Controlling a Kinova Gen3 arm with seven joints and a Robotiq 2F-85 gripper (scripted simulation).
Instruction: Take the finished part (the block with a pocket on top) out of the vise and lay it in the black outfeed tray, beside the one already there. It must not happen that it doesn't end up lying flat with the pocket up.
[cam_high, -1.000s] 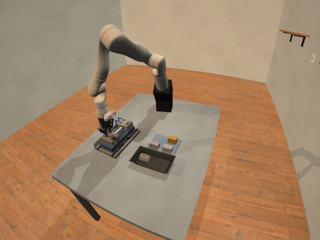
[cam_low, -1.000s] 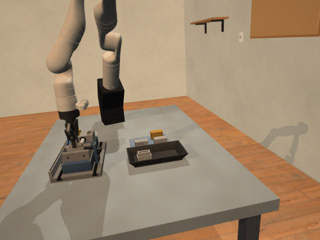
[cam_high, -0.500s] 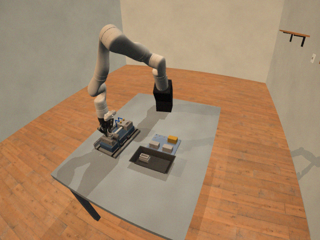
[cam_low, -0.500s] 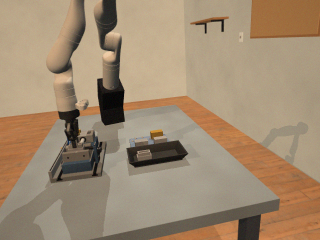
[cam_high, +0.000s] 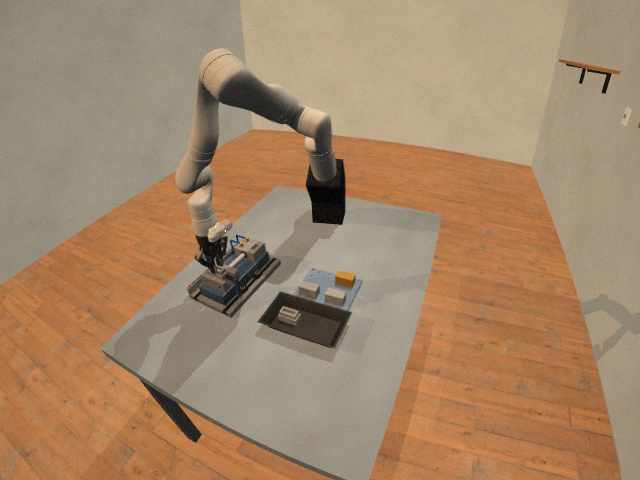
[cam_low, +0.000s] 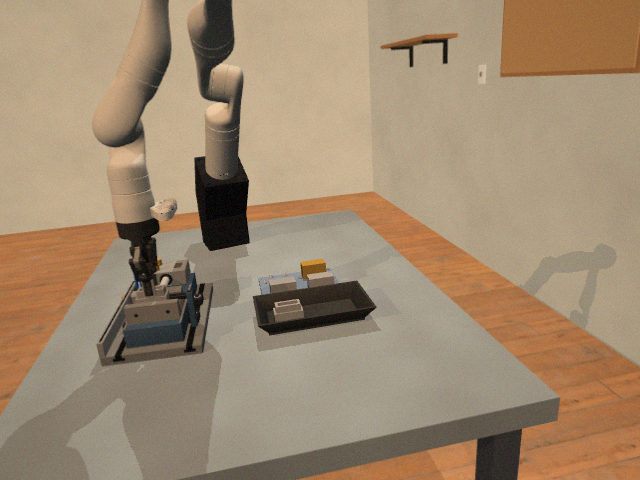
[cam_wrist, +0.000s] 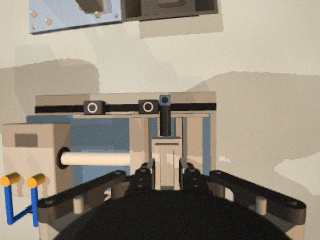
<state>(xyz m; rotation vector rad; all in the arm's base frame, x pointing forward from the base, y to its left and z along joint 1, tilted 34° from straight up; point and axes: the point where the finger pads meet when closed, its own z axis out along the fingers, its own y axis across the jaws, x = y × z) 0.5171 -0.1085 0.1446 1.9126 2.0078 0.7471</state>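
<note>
The vise (cam_high: 253, 253) (cam_low: 155, 315) (cam_wrist: 35, 150) stands at the table's left side on a grey base. The finished part (cam_wrist: 166, 150), a pale block, sits upright between its jaws. My gripper (cam_high: 217, 266) (cam_low: 147, 289) (cam_wrist: 167, 167) reaches straight down into the vise and is shut on the part's two sides. The part rests in the vise. The black outfeed tray (cam_high: 323, 326) (cam_low: 336, 304) (cam_wrist: 170, 10) lies to the right of the vise. Another pocketed part (cam_high: 289, 314) (cam_low: 287, 310) lies in its left end.
A blue fixture plate (cam_high: 319, 273) (cam_low: 262, 280) (cam_wrist: 75, 17) behind the tray carries two grey blocks (cam_high: 308, 288) (cam_low: 283, 283) and an orange block (cam_high: 345, 279) (cam_low: 313, 267). The arm's black pedestal (cam_high: 326, 198) (cam_low: 222, 211) stands at the table's back. The vise handle (cam_wrist: 20, 200) sticks out left.
</note>
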